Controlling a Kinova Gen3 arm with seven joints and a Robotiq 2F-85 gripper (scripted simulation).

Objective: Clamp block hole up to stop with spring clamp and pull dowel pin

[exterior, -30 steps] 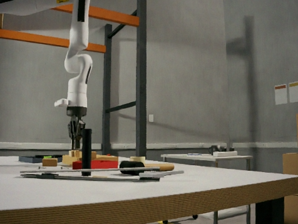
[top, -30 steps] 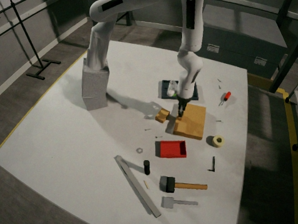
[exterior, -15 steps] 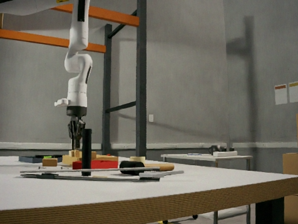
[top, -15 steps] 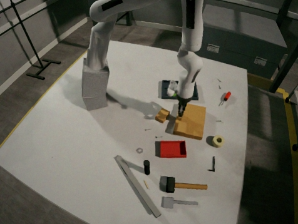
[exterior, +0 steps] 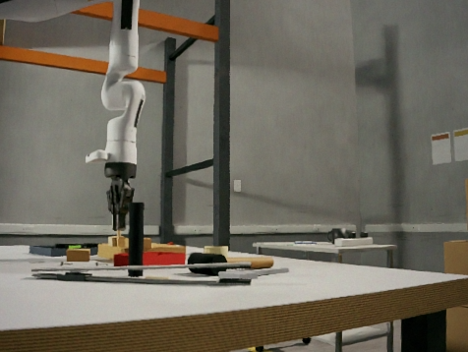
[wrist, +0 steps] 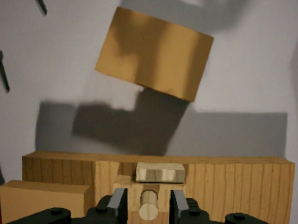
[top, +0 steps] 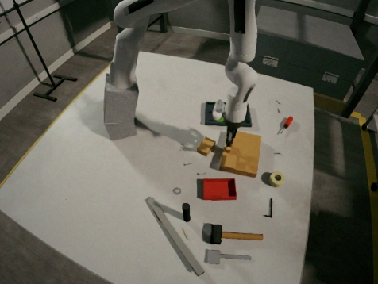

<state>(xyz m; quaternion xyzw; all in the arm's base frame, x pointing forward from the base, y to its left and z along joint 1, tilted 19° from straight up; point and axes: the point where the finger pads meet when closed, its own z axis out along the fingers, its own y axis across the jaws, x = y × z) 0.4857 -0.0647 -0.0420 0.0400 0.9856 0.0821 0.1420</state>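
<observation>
The black two-finger gripper (wrist: 146,204) points straight down over the left edge of the tan wooden bench board (top: 243,154). Its fingers stand partly apart on either side of the pale upright wooden dowel pin (wrist: 147,205), with a gap showing on each side, so it grips nothing. The pin stands in the small pale wooden block (wrist: 160,173), which lies by the raised wooden bench stop (wrist: 230,180) along the board's edge. In the wrist view a pale piece of wood can be made out between block and stop, and no clamp shows on the block.

A loose tan wooden cuboid (top: 206,146) lies on the white worktop (top: 99,190) just left of the board, apart from it. Behind the gripper sits a dark blue tray (top: 248,119) holding a green object that cannot be told apart clearly.

In front of the board:
- one red open box (top: 219,189)
- one grey hex nut (top: 177,190)
- one black upright cylinder (top: 186,212)
- one long grey metal straightedge (top: 175,236)
- two mallets, one black-headed with a wooden handle (top: 230,235) and one all grey (top: 225,256)
- one black L-shaped key (top: 270,209)

To the right lie one roll of cream tape (top: 276,178) and one red-handled screwdriver (top: 286,123). A few small nails are scattered about.
</observation>
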